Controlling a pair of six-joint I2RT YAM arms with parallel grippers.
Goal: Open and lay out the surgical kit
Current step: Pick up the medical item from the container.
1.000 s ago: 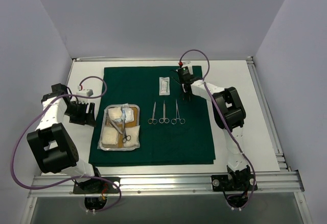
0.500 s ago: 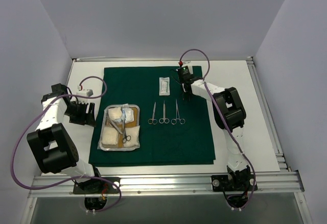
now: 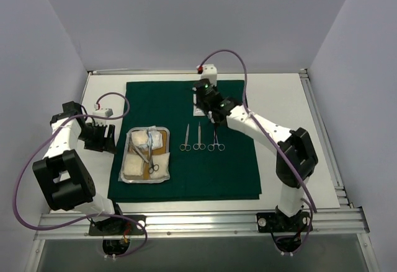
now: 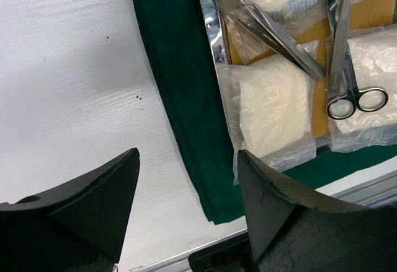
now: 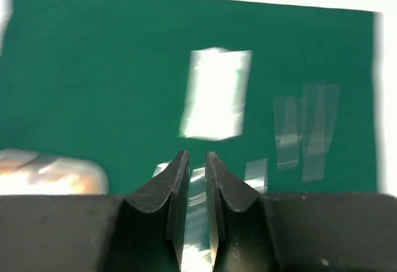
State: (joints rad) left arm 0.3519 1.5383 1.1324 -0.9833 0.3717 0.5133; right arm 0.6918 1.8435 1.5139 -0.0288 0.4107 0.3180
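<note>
Lying flat on the table [image 3: 279, 95], the dark green cloth [image 3: 186, 173] is spread open, and the steel tray [image 4: 214, 43] stands on it, close to the cloth's left border. Inside the tray, over the tan liner [image 4: 372, 21], there are white gauze packets [image 4: 270, 108], a pair of tweezers [image 4: 279, 36] placed slantwise, and scissors [image 4: 344, 67] with the ring handles toward the near end of the tray. Just to the right of the tray, three ring-handled instruments [image 3: 199, 137] lie side by side on the cloth, not touching each other. Farther from the arm bases than the tray, and to its right, a small white packet [image 5: 214, 92] lies on the cloth. The left claw [image 4: 187, 157] hangs to the left of the tray, above the border of the cloth and the white table, its jaws spread wide and with nothing between them. The right claw [image 5: 196, 155] is above the cloth, to the right of the tray and beyond the instruments. Its jaws are almost together, with only a narrow gap. A pale shiny strip shows in this gap, but I cannot tell whether the claw grasps it.
</note>
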